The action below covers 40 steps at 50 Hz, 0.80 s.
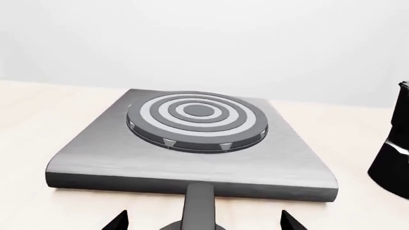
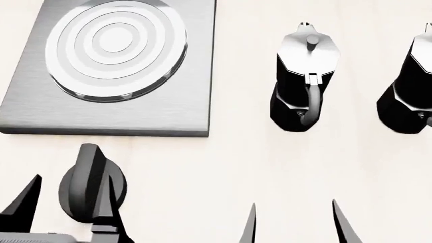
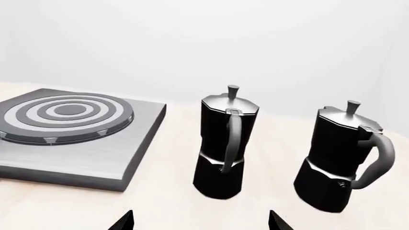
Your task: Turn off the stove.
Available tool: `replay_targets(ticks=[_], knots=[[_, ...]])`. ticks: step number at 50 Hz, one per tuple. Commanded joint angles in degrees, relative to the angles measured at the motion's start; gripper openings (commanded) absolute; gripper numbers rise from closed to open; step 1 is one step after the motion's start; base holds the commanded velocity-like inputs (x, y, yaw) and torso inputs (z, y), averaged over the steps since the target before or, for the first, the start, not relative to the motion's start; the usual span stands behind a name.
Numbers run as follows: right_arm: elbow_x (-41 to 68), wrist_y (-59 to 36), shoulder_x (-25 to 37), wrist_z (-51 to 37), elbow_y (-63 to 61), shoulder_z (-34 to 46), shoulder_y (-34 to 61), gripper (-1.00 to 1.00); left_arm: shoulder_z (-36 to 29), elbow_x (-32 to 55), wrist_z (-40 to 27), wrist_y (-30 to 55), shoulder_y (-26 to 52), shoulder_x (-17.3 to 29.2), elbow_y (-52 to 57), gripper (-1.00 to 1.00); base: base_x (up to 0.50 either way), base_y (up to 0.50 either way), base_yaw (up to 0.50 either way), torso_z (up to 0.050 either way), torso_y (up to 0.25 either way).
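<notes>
The stove is a flat grey metal plate (image 2: 169,101) with a round ringed burner (image 2: 115,48), at the table's left; it also shows in the left wrist view as the plate (image 1: 191,160). Its black ridged knob (image 2: 91,187) lies apart on the table, just in front of the plate. My left gripper (image 2: 71,205) is open with one finger on each side of the knob (image 1: 199,199), and a gap shows on both sides. Further right, my right gripper (image 2: 294,217) hangs open over bare table with nothing between its fingers.
Two black-and-silver moka pots stand upright to the right of the stove: one (image 2: 304,76) near the middle, the other (image 2: 412,81) at the right edge. Both pots (image 3: 223,143) (image 3: 342,163) are ahead of the right gripper (image 3: 201,218). The tabletop (image 2: 202,172) is pale wood.
</notes>
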State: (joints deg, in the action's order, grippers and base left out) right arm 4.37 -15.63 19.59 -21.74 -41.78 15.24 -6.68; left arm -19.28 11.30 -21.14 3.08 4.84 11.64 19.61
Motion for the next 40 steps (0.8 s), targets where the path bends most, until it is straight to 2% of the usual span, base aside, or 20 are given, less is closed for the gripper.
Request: replay_targets(ticks=[1, 40], knots=[[0.2, 0.2, 0.2, -0.2, 0.1, 0.3, 0.0, 1.00, -0.3, -1.6, -0.7, -2.7, 0.7, 0.0, -4.1, 1.00, 0.00, 0.00, 0.00, 0.000, 0.000], [0.8, 0.5, 1.0, -0.7, 0.2, 0.8, 0.2, 1.00, -0.3, -3.3, -2.7, -7.3, 4.0, -0.1, -12.8, 1.00, 0.00, 0.00, 0.00, 0.000, 0.000]])
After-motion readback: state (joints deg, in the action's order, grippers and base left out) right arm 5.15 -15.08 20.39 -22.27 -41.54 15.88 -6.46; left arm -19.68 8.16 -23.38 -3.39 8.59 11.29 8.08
